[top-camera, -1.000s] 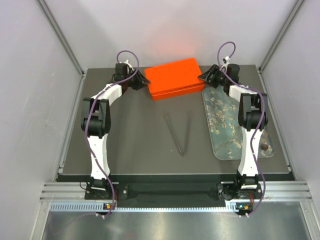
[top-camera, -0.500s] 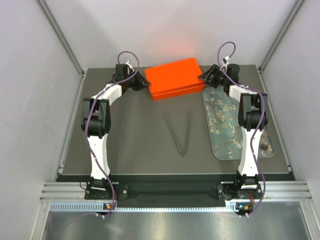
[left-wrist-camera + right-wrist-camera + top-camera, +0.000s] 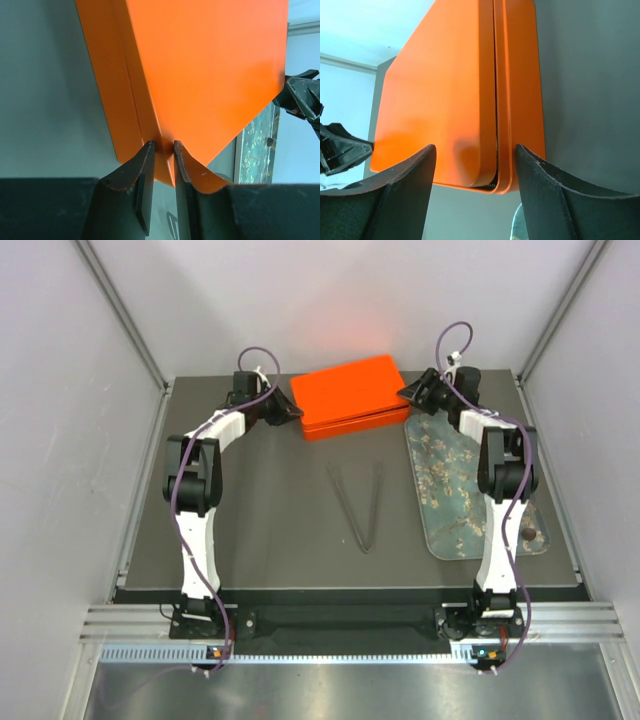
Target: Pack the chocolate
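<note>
One chocolate (image 3: 527, 536), a small dark-brown lump, is sitting at the near right corner of the grey-blue tray (image 3: 440, 455); no others are showing. Judging by its look, it is weighing next to nothing. It is probably rigid yet easily dented or smeared, and likely rolling if nudged. A light nip across its middle from above is looking safest, perhaps with the tongs (image 3: 362, 505) lying in the middle of the table (image 3: 270, 520).

Well apart from the lump, at the far edge, the orange box (image 3: 347, 395) is lying with its lid on. The left gripper (image 3: 163, 146) is pinching a corner of that box, its jaws drawn narrow on the lid's rim. The right gripper (image 3: 472, 150) is standing wide, its jaws straddling the opposite end of the box at the seam between lid and base. Whether they are touching it I cannot tell.

Only the overhead view is showing the whole layout. The wrist views are giving what it is missing: the exact bite on the rim and the thin dark seam of the lid.
</note>
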`<state>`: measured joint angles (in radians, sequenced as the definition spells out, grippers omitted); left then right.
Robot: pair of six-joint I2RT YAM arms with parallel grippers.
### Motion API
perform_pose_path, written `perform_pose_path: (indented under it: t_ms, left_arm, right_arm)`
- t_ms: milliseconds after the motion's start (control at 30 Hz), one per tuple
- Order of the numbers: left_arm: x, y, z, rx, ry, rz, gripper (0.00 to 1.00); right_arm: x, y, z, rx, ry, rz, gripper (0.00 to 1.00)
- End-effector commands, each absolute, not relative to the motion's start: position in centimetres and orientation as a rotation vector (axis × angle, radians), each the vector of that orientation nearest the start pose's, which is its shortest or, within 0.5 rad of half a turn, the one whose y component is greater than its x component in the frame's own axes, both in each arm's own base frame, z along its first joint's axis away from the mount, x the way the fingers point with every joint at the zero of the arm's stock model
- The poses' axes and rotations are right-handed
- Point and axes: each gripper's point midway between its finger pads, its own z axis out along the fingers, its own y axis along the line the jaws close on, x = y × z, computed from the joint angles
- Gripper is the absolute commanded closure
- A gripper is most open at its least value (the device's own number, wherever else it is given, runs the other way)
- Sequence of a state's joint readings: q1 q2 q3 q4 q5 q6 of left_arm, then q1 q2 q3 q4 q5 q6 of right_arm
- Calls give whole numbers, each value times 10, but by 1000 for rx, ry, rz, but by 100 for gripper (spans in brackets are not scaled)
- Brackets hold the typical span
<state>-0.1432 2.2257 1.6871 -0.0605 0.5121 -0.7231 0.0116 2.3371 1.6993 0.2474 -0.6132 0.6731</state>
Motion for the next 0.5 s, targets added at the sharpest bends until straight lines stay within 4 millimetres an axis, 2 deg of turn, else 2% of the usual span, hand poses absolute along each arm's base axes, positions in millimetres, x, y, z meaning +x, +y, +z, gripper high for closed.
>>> perform_pose_path:
  t_ms: [0, 300, 467]
  left_arm:
    - [553, -205, 121, -289, 2214, -1081, 74]
    - [543, -207, 119, -288, 2230, -1082, 74]
    - [539, -207, 118, -290, 2236, -1083, 74]
  right_arm:
    - [606, 136, 154, 159, 1913, 1055, 37]
    - [592, 140, 139, 167, 1949, 1062, 42]
    - [585, 142, 138, 159, 1945, 1072, 52]
